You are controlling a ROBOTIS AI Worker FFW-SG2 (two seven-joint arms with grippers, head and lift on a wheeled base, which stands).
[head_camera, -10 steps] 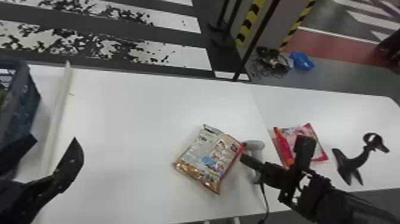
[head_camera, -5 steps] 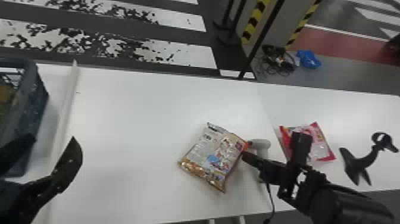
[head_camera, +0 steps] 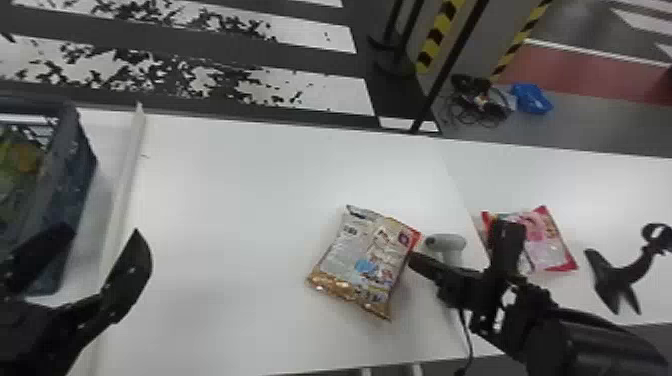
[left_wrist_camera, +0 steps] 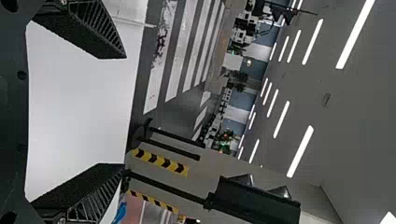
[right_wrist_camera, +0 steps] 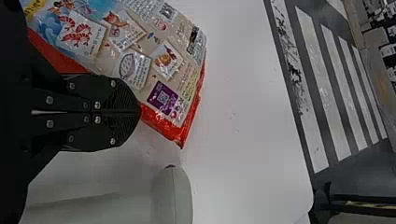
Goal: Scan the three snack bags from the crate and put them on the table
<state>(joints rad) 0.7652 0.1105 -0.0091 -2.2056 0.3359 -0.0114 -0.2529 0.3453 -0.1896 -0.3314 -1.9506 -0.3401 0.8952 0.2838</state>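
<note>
- Right of centre, my right jaws pinch shut on the gold snack bag's (head_camera: 365, 265) edge, probably so its printed code faces the scanner (head_camera: 452, 243).
- Lower left, my left jaws gape, empty.
- The pink bag (head_camera: 545, 240) lies right, on the bench (head_camera: 610, 200).

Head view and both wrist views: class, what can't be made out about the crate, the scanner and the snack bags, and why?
- Dark blue-grey plastic crate: head view's left edge cuts it off; full contents unknown.
- Red-and-pink snack bag: head view, partly behind the black right arm.
- Pale grey scanner: right wrist view's bottom edge cuts it off.
- Gold, red-edged snack bag: right wrist view, the right gripper covers part.
</note>
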